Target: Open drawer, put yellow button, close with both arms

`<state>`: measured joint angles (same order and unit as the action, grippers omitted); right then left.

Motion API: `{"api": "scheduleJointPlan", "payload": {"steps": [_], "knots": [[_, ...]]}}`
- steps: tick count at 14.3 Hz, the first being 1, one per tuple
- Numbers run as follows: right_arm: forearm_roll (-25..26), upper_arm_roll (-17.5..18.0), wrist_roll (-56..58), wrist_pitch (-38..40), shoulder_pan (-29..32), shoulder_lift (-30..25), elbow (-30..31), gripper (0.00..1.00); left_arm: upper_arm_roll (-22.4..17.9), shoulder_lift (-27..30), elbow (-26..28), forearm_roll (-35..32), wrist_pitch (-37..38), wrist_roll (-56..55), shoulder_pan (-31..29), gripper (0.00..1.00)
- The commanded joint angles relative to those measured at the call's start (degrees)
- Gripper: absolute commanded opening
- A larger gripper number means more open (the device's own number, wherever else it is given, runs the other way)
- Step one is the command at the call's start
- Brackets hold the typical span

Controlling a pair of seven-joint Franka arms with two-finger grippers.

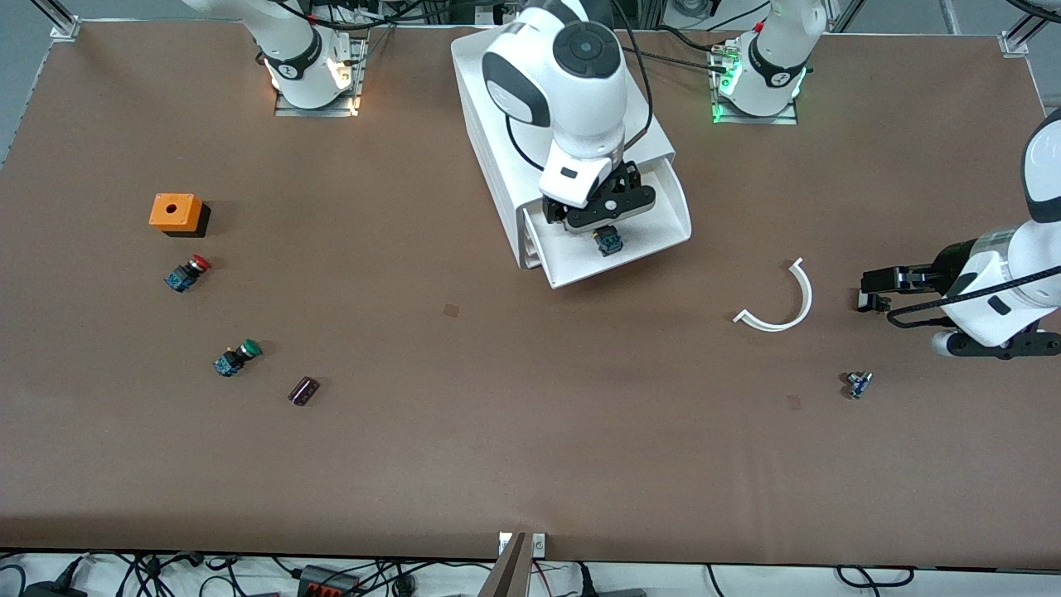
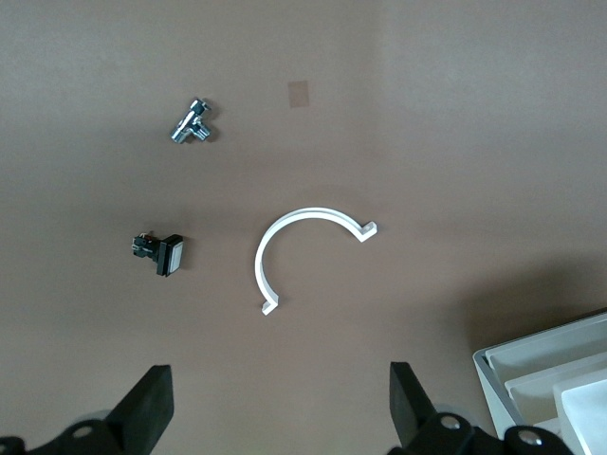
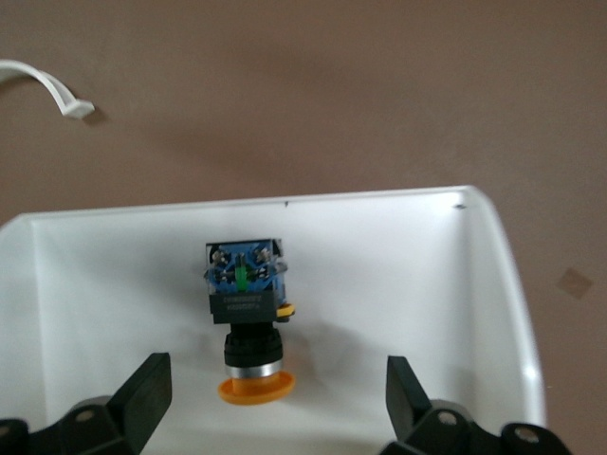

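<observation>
The right gripper (image 3: pixel 275 398) hangs over the pulled-out drawer (image 1: pixel 663 228), fingers wide apart, holding nothing. One yellow button (image 3: pixel 248 318) lies inside it; its label print seems unreadable. The left gripper (image 2: pixel 280 408), equally spread and empty, hovers over the worktop (image 1: pixel 497 414) near one white curved piece (image 2: pixel 299 251).

No text can be read: the yellow button (image 3: pixel 245 305) carries a small printed line on its black body (too fine to make out), nothing else lettered.
</observation>
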<state>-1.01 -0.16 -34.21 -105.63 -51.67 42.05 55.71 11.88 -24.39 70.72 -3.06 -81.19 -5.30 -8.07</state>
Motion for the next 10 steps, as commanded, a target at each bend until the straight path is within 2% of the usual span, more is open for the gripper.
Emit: {"api": "scheduleJointPlan", "payload": {"steps": [1,4,8,10], "knots": [[0.04,0.07,-0.95,2.62,4.36,-3.02,-1.22,1.00,1.21,0.75,-0.32,4.18,-0.20,-0.68,-0.11,1.00],[1.09,-0.54,-0.42,3.23,9.11,-3.73,-0.78,1.00,2.34,0.84,2.57,5.69,-4.40,-1.29,0.33,1.00],[2.50,-1.34,4.40,10.25,19.03,-4.61,-0.25,1.00,8.93,0.58,8.81,5.61,-12.39,-17.42,1.21,1.00],[1.98,-1.34,6.43,13.85,25.18,-4.70,-0.25,1.00,10.70,-0.91,10.31,5.69,-13.38,-21.58,2.52,1.00]]}}
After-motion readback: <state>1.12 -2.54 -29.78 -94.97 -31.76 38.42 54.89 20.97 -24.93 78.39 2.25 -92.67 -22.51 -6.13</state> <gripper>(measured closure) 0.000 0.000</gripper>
